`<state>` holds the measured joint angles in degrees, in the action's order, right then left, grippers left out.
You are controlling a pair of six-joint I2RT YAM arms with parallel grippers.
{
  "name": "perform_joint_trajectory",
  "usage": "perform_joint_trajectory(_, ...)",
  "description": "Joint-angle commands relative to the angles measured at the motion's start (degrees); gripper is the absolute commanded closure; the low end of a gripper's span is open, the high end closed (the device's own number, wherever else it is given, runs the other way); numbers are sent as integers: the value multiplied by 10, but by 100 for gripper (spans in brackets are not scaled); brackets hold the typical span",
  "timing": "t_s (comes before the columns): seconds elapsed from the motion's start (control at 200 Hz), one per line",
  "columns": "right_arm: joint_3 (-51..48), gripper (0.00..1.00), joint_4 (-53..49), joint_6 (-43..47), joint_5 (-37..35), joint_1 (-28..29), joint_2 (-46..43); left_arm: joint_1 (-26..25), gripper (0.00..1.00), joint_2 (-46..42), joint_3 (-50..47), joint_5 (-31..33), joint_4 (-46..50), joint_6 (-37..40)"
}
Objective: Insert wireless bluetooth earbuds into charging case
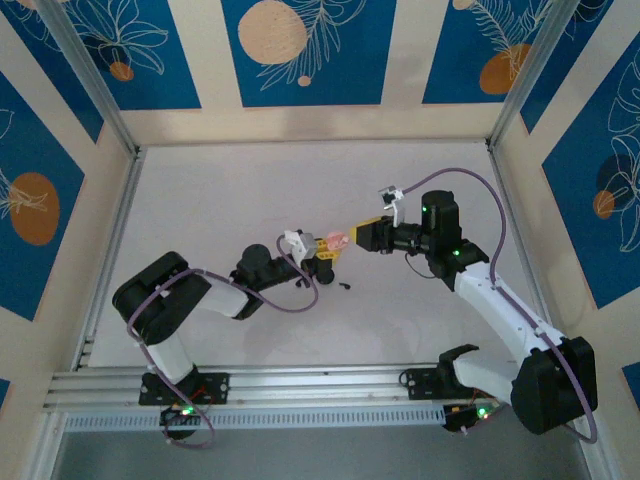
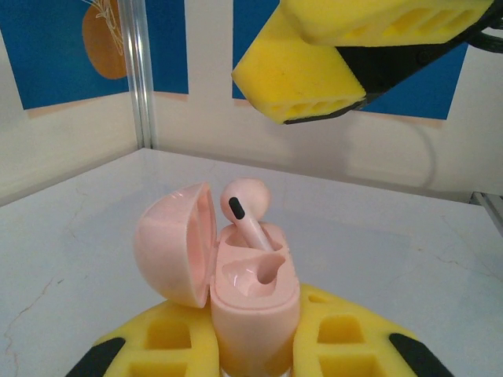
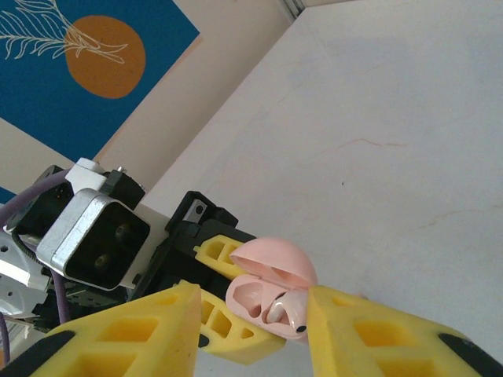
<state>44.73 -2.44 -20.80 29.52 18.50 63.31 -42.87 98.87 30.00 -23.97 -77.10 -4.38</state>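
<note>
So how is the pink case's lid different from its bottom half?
The lid is flipped open to the side; the bottom half stands upright, pinched by the left gripper. The lid is empty inside; the bottom half holds one earbud. Both are pink and smooth.

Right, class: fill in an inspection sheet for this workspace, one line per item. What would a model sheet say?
Surface: white table, faint hairline marks.
Job's things: pink charging case, lid open; one pink earbud standing part-way in the far slot, near slot empty.
Clutter: dark speck on the table, too small to identify.
Grippers: left gripper clamped on the case; right gripper open, close by the case.
Cables: purple cable along each arm, off the case.
Surroundings: blue leaf-print panels, metal frame posts.
</note>
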Motion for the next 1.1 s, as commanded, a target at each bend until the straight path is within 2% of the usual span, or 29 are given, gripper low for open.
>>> perform_joint_trajectory(0.0,23,63,-45,-1,19,-2,13,-4,94,-10,-6,-11,-20,6)
perform_joint_trajectory(0.665,41,85,-36,-1,67,9,83,-4,94,-17,-5,-10,-16,11)
perform_joint_trajectory(1.095,51,89,-59,16,79,20,98,-4,94,-21,-11,-7,-16,14)
